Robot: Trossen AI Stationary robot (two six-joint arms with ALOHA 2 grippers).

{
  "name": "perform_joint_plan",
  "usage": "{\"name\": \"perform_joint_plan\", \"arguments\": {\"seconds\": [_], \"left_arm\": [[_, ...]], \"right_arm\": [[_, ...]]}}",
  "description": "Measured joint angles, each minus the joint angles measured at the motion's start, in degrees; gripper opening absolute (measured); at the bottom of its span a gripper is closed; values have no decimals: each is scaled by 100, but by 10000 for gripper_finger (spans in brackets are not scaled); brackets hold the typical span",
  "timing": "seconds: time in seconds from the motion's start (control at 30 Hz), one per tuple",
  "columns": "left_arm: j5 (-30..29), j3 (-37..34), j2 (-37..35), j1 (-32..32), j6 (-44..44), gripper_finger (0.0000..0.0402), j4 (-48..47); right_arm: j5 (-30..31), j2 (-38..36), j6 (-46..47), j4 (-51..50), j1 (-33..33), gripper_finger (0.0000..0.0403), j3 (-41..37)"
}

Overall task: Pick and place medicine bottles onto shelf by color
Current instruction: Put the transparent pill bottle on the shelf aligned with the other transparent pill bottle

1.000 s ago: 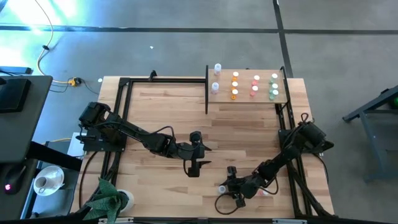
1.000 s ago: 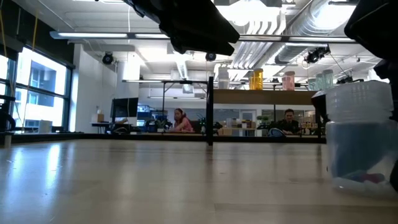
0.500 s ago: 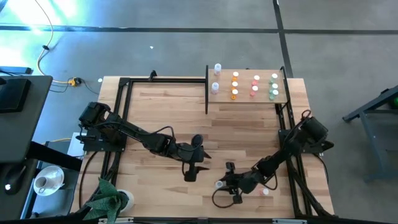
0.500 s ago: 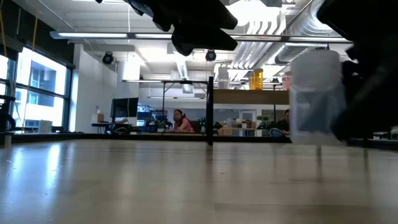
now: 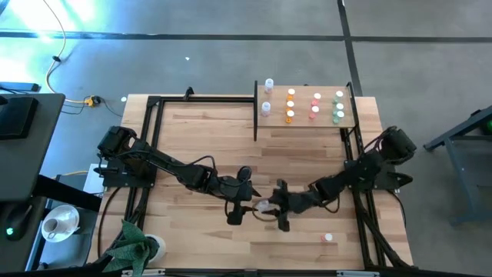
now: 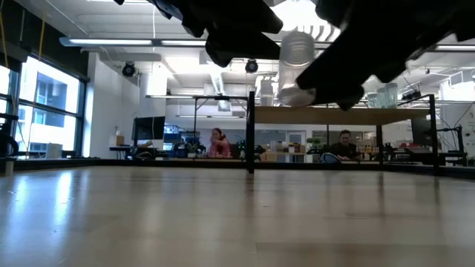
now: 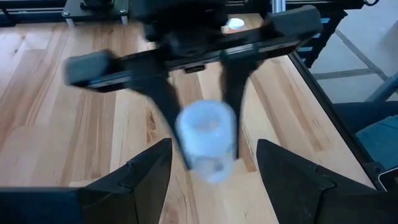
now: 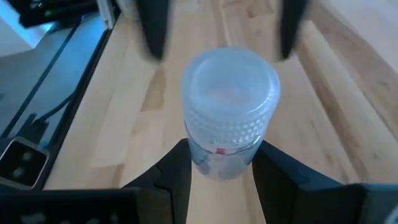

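Note:
My right gripper (image 5: pixel 270 208) is shut on a clear-white medicine bottle (image 5: pixel 263 206) with a white cap, held above the middle of the table. The bottle also shows in the right wrist view (image 8: pixel 229 118) and the low view (image 6: pixel 297 67). My left gripper (image 5: pixel 240 206) is open and faces it. Its two fingers stand just short of the bottle (image 7: pixel 206 140), and no touch shows. The shelf (image 5: pixel 350 121) at the far right carries clear-white, orange, pink-red and green bottles in separate columns. One pink-red bottle (image 5: pixel 328 238) stands on the table near the right front. My right gripper pinches the bottle's clear body (image 8: pixel 217 163) between its two fingers (image 8: pixel 180 174), below the ribbed cap (image 8: pixel 230 93). The fingers come from the table's right side, slanting down. The bottle is lifted clear of the table, roughly upright with the cap up.
Black frame posts (image 5: pixel 255 108) edge the shelf, and black rails (image 5: pixel 150 146) run along the table's left and right sides. A green cloth (image 5: pixel 132 246) and a white roll (image 5: pixel 157 246) lie at the near left corner. People sit in the room beyond the table (image 6: pixel 217 144).
My right gripper has lifted the clear-white bottle off the table near the right front. It has carried the bottle up and toward the table's back, over to my left gripper. The bottle now hangs clear of the table just in front of my left gripper's open fingers.

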Motion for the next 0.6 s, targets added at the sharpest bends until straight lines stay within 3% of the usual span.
{"name": "perform_joint_plan", "arguments": {"seconds": [0.2,0.6], "left_arm": [[-255,0,0,4,-2,225,6],[-319,0,0,18,-256,225,48]], "right_arm": [[-331,-10,97,-99,-264,127,0],[-103,-6,-160,219,-264,127,0]]}}
